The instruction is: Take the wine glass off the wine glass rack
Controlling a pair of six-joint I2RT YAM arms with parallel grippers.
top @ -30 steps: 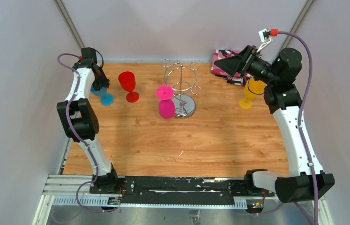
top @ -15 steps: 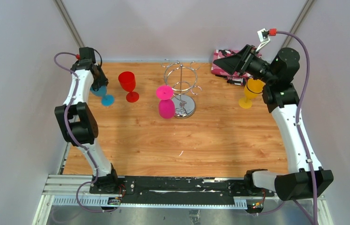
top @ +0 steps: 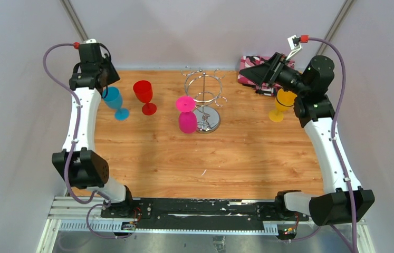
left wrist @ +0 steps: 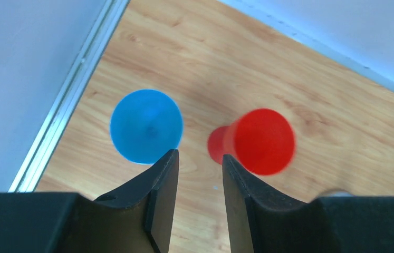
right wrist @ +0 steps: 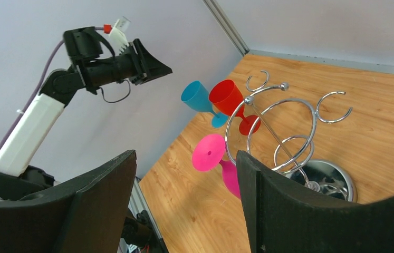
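Observation:
The chrome wine glass rack (top: 205, 97) stands at the back middle of the table; it also shows in the right wrist view (right wrist: 284, 132). A pink wine glass (top: 186, 115) hangs upside down from a hook on its left side, seen too in the right wrist view (right wrist: 215, 158). My right gripper (top: 248, 72) is open and empty, raised to the right of the rack and facing it (right wrist: 184, 200). My left gripper (top: 107, 84) is open and empty (left wrist: 199, 158), high above a blue glass (left wrist: 146, 125) and a red glass (left wrist: 260, 141).
The blue glass (top: 115, 101) and red glass (top: 144, 96) stand upright at the back left. A yellow glass (top: 283, 103) stands at the back right under my right arm. A pink patterned box (top: 252, 74) lies at the back right. White walls close the sides.
My left arm has risen and drawn back from the blue glass, which stands free on the table. My right gripper has barely moved.

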